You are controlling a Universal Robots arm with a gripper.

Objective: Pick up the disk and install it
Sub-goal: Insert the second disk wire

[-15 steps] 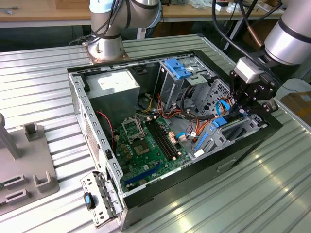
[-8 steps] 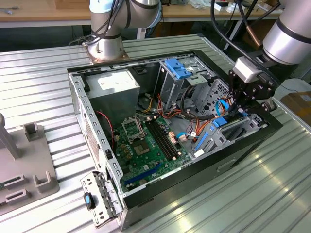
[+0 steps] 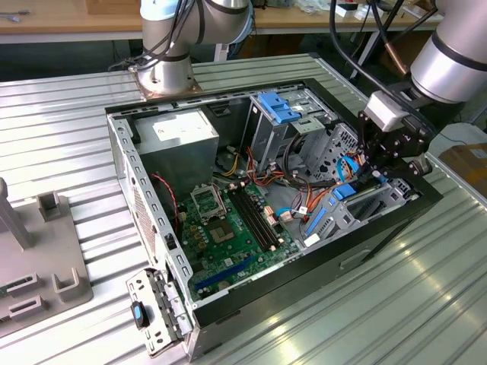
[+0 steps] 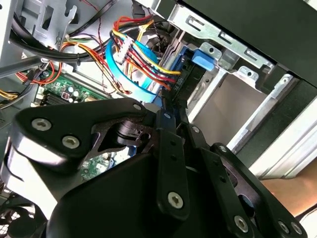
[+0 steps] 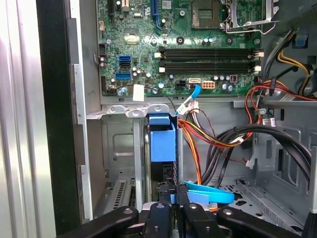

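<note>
Black gripper (image 5: 171, 198) linkages crowd the near edge of both wrist views, and in the first wrist view the two slim fingers (image 5: 164, 194) come together on the end of the disk (image 5: 162, 144), pinching its dark body just below the blue end tab. So the hand is closed and gripping the disk, as far as these pictures show.

That disk stands on edge in the metal drive bay (image 5: 119, 148), at the corner of the computer case (image 3: 228, 300) nearest the arm. Its blue rails run along the bay's guides, and the tab end faces the gripper. In the second wrist view the blue tab (image 4: 202, 58) sits level with the bay's silver frame, with the fingertips pointing into the slot. A flat blue cable (image 5: 208, 192) loops just beside the fingers, touching or nearly touching them; I cannot tell which.

Beyond the bay lie bundled coloured wires (image 5: 208, 134), then the green motherboard (image 5: 183, 49) on the case floor.

Judging by this, the pick-up is done and the disk is already well into its bay. What remains appears to be the final seating and letting go; whether the rails have latched cannot be made out.
</note>
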